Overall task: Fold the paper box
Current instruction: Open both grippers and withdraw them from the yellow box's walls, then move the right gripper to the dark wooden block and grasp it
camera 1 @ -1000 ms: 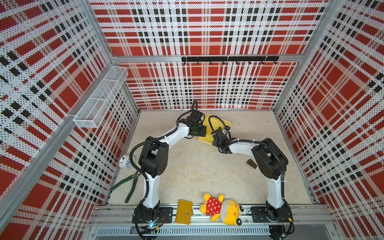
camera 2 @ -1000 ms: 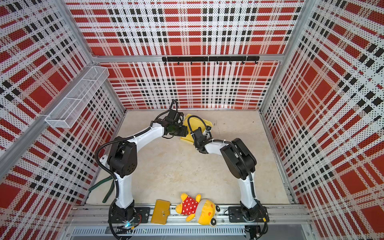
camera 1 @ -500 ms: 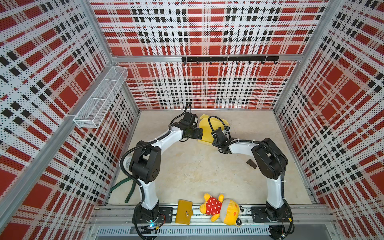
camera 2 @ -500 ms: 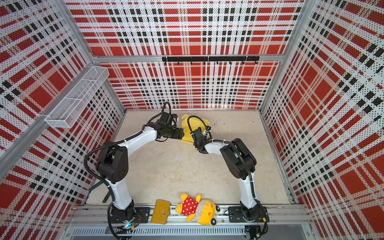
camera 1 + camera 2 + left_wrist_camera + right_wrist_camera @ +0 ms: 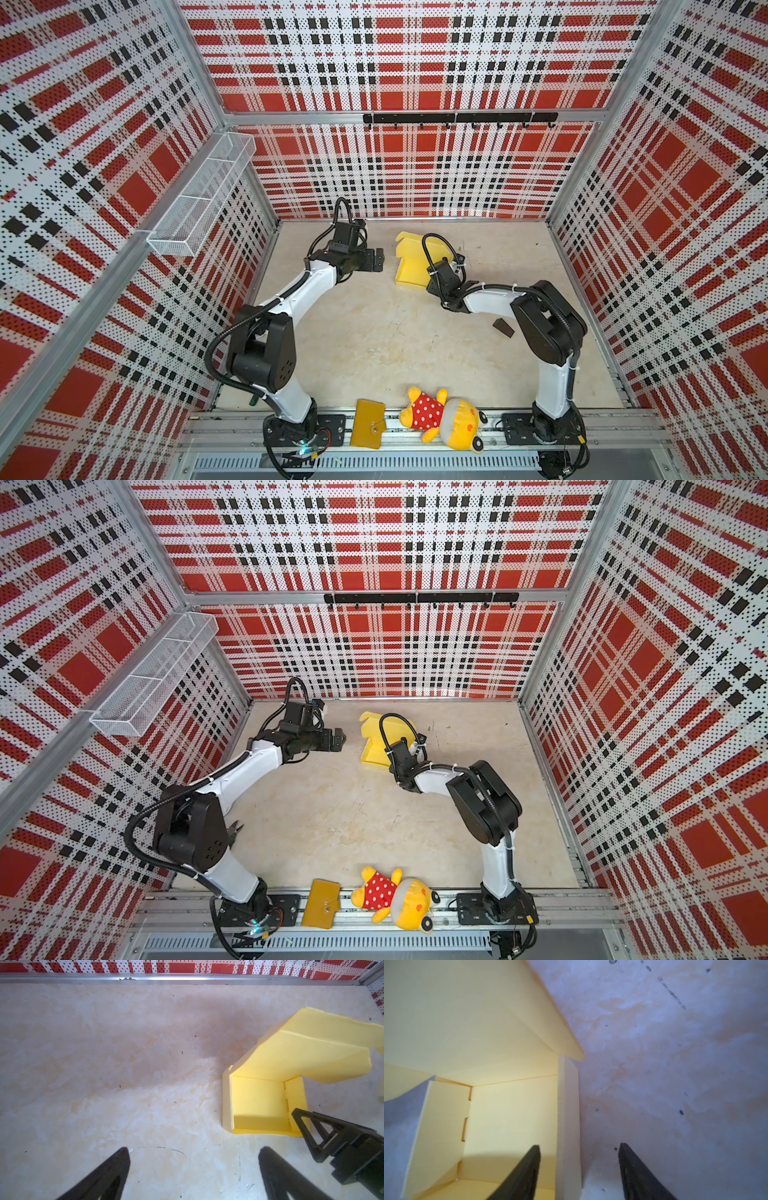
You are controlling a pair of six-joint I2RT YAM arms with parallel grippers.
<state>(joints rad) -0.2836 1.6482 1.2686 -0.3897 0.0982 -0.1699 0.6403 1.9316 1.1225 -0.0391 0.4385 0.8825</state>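
- Paper box: pale yellow matte cardboard, a half-formed tray with upright walls, far-centre on my marbled table.
- Left gripper gapes wide, empty, apart from the box.
- Right gripper is spread, straddling one wall; I think not pinching it.

white arms, black joints, black corrugated cables.

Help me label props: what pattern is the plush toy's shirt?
The shirt is red with white dots, clearest in a top view.
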